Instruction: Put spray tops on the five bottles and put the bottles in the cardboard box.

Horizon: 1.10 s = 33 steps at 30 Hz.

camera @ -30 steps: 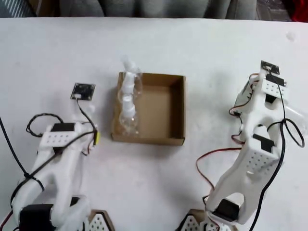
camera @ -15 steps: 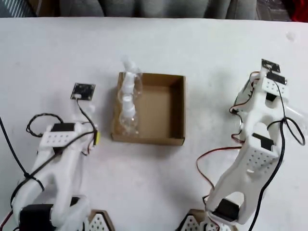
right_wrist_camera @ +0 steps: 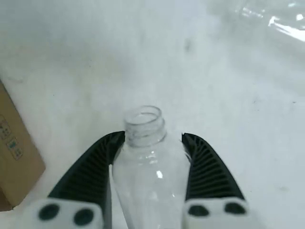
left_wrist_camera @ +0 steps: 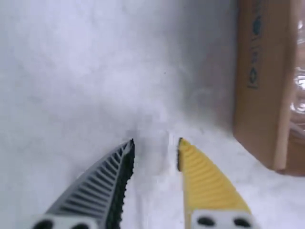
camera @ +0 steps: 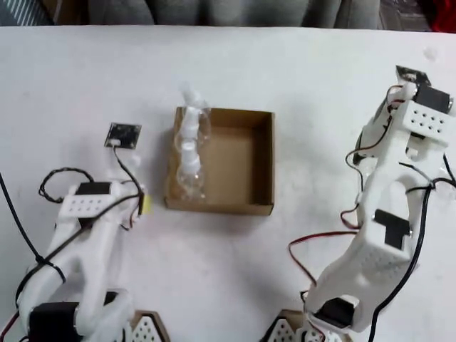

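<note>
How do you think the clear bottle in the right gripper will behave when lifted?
The bottle looks empty and thin-walled, so probably light and squashy under the right gripper. Its smooth rounded sides might slip or twist.

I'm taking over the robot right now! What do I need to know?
The left gripper is open and empty, above the table beside the cardboard box.
The right gripper is shut on a clear bottle that has no spray top.
Done: what look like two topped bottles lie in the box.
Left: top the held bottle, box it, then do the rest of the five.
</note>
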Each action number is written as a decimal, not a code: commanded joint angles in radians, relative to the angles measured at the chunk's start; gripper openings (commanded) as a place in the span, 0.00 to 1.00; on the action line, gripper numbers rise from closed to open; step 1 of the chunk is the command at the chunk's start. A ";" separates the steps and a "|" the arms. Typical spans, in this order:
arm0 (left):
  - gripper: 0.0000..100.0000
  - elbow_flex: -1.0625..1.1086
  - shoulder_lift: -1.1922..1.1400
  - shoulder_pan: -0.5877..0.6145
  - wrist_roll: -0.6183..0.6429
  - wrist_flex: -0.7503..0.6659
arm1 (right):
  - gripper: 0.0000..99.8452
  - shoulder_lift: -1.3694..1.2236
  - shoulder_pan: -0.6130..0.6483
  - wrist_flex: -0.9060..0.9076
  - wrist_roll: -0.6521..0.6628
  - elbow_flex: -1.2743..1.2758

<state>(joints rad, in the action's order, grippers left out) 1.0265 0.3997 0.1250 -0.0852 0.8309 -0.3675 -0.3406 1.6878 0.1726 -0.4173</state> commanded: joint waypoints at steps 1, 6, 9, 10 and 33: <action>0.30 -0.003 0.012 0.012 -0.003 0.017 | 0.02 0.119 -0.004 -0.005 0.011 0.068; 0.34 -0.003 0.005 0.047 -0.003 0.015 | 0.02 0.220 -0.005 -0.068 0.051 0.226; 0.34 -0.003 0.002 0.053 -0.006 0.017 | 0.02 0.277 -0.005 -0.070 0.066 0.281; 0.34 -0.003 0.002 0.053 -0.008 0.018 | 0.02 0.294 -0.005 -0.070 0.068 0.292; 0.04 -0.146 -0.231 0.013 -0.011 0.055 | 0.02 0.375 -0.001 -0.031 0.071 0.318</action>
<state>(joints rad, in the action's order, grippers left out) 0.9191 0.1788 0.1419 -0.0852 0.8846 -0.0529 -0.3422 1.6264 0.2325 -0.0829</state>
